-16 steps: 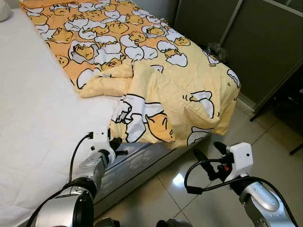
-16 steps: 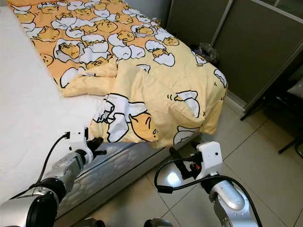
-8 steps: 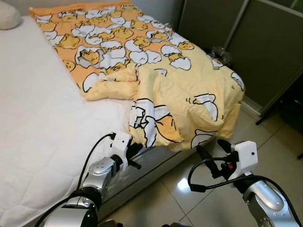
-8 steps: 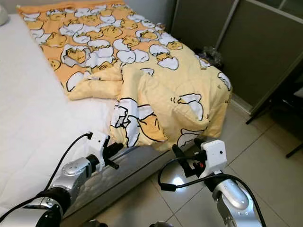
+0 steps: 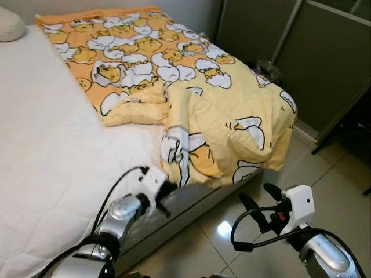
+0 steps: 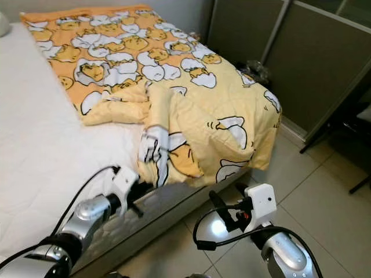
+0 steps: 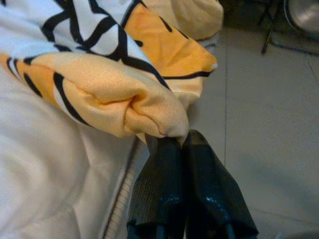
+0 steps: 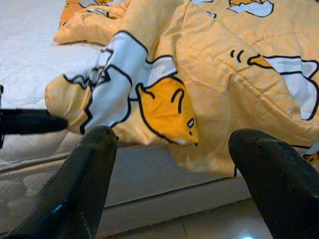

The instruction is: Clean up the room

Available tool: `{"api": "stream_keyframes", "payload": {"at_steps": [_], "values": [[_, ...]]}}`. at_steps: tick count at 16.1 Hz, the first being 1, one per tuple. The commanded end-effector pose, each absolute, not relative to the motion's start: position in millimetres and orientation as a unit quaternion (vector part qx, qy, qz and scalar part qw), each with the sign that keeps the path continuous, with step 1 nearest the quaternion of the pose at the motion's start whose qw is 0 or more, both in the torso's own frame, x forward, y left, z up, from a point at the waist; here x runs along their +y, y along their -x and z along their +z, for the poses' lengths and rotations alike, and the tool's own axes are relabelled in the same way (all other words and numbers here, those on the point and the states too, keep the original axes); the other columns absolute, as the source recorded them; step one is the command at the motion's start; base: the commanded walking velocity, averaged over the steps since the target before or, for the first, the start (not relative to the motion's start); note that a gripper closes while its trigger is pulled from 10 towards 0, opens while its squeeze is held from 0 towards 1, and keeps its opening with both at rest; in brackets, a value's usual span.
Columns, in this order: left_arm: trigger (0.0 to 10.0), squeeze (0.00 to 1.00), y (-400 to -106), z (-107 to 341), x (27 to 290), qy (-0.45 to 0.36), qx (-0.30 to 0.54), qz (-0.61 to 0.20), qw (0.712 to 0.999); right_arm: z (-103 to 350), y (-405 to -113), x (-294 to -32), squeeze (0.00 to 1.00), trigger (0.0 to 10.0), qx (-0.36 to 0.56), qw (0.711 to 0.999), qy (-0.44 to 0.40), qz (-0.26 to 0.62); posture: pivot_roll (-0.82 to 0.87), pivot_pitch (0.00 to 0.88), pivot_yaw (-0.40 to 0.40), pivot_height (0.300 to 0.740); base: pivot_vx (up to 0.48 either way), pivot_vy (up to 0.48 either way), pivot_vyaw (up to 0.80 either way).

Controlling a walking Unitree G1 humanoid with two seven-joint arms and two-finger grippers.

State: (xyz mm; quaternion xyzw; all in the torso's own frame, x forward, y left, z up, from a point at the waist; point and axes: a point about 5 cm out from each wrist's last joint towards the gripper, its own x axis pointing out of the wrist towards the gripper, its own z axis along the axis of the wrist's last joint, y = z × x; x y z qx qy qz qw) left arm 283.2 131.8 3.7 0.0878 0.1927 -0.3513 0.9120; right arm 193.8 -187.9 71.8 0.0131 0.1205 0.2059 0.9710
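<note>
A yellow-orange blanket (image 5: 203, 98) printed with cartoon eggs lies rumpled over the far half of the white mattress (image 5: 52, 145) and hangs off its foot end. My left gripper (image 5: 166, 189) is at the mattress's near edge, shut on a bunched fold at the blanket's near corner (image 7: 149, 107); its two black fingers (image 7: 199, 164) are pressed together there. My right gripper (image 5: 255, 192) hovers open above the tiled floor, beside the bed and below the hanging blanket. In the right wrist view its fingers (image 8: 89, 164) stand wide apart, facing the blanket (image 8: 214, 59).
A pale pillow (image 5: 8, 23) lies at the bed's far left. Dark sliding wardrobe doors (image 5: 324, 52) stand to the right, with a dark bundle (image 5: 266, 66) at their foot. Thin black furniture legs (image 5: 342, 133) stand on the glossy tiled floor (image 5: 324, 168) at far right.
My left gripper has kept hold of the blanket's near corner and drawn it to the right, and the fabric there has bunched into a narrower fold. The right gripper stays open, at about the same height.
</note>
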Motion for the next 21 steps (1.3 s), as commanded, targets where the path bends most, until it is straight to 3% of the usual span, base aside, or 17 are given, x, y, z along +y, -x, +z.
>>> {"api": "stream_keyframes", "payload": {"at_steps": [1,4,11,14,18,21], "values": [[0.0,0.00,-282,3,130,-0.100,0.190,-0.361,0.907,77,-195,-190,0.01,10.0,0.113,0.972,-0.011,0.206,-0.24,0.000,-0.051,0.740,0.000,0.000,0.00],[0.0,0.00,-281,4,133,-0.087,0.187,-0.357,0.911,78,-198,-191,0.01,10.0,0.108,0.973,-0.013,0.201,-0.24,0.000,-0.049,0.740,0.000,-0.091,0.00],[0.0,0.00,-268,-7,155,-0.072,0.205,-0.334,0.917,78,-198,-190,0.01,10.0,0.111,0.972,-0.013,0.205,-0.23,0.000,-0.051,0.740,0.000,-0.480,0.00],[0.0,0.00,-265,-10,160,-0.083,0.211,-0.329,0.917,76,-195,-189,0.01,10.0,0.120,0.968,-0.015,0.218,-0.23,0.000,-0.054,0.740,0.000,-0.080,0.00],[0.0,0.00,-255,-15,168,-0.151,0.224,-0.363,0.892,73,-189,-194,0.01,10.0,0.134,0.965,-0.012,0.223,-0.24,0.004,-0.057,0.740,0.000,0.000,0.00],[0.0,0.00,-260,-7,153,-0.146,0.196,-0.418,0.875,74,-189,-195,0.01,10.0,0.135,0.965,-0.011,0.223,-0.24,0.006,-0.057,0.740,0.000,0.000,0.00]]}}
